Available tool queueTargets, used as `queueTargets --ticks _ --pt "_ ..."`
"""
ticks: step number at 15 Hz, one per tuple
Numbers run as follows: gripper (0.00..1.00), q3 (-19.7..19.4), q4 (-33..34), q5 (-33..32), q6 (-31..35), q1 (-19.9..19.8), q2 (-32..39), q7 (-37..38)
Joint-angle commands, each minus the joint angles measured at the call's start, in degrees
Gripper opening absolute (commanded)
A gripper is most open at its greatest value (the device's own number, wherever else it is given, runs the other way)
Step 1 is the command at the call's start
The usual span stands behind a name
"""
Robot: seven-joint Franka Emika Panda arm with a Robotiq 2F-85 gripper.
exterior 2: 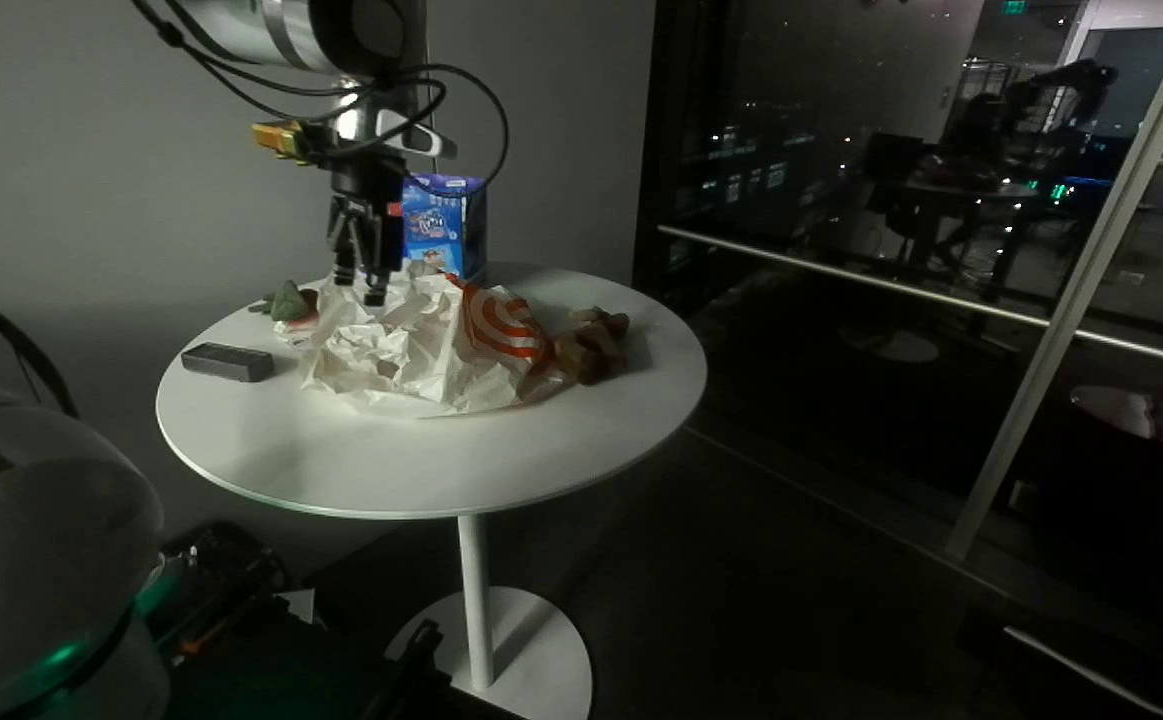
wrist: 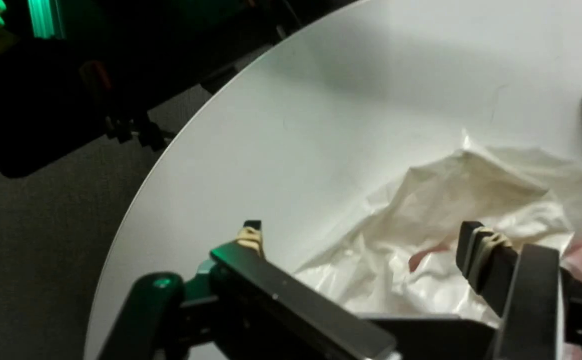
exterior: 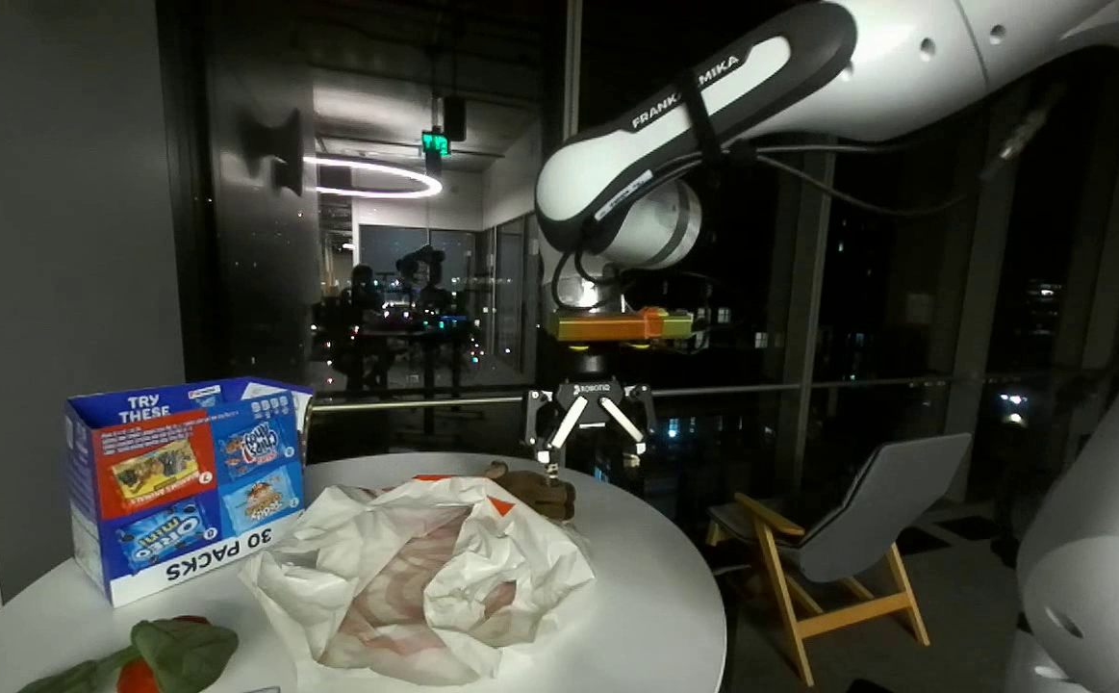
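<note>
My gripper [wrist: 361, 227] is open, its two fingers wide apart with nothing held between them. Rubber bands wrap the fingertips [wrist: 491, 245]. In the wrist view a crumpled white plastic bag [wrist: 436, 200] lies below and beyond the jaws. In both exterior views the gripper [exterior: 593, 464] hangs downward above the table, nearest to the bag [exterior 2: 411, 350], which carries red-orange print. Beside the bag lies a brown, soft-looking lumpy object [exterior 2: 591, 345], partly hidden behind the bag in an exterior view [exterior: 535, 489]. Whether anything is inside the bag cannot be made out.
A blue snack box [exterior: 189, 491] stands upright on the round white table [exterior 2: 421, 470]. Near it lies a green and red soft-looking item [exterior: 184, 654]. A dark grey block [exterior 2: 228, 361] rests close to the table edge. A grey chair [exterior: 886, 500] stands beyond the table.
</note>
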Motion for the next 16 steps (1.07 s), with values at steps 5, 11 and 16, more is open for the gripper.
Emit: queueTargets --ticks 5,11,16 --pt "1.0 -7.4 13.8 -7.3 9.0 -3.1 15.6 3.7" --pt "1.0 -11.1 25.3 -5.6 11.2 -2.2 28.7 -0.5" --pt "1.0 -13.0 37.1 -6.7 13.9 -0.7 41.1 2.4"
